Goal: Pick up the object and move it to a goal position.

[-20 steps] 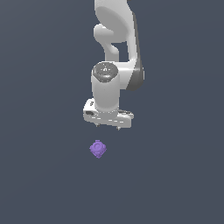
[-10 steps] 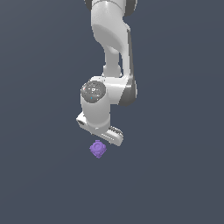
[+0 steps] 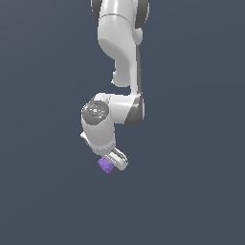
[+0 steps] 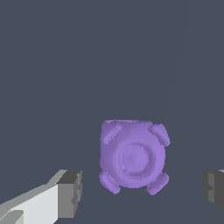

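The object is a small purple knobbly lump with a ring mark, resting on the dark grey surface. The white gripper has come down right over it and partly hides it in the exterior view. In the wrist view the object lies between the two grey fingertips, one on each side, with a gap on both sides. The gripper is open and touches nothing that I can see.
The white arm rises from the hand toward the top of the exterior view. A plain dark grey surface lies all around.
The gripper has come down and turned, from hanging above the object to straddling it. The object has stayed where it was.
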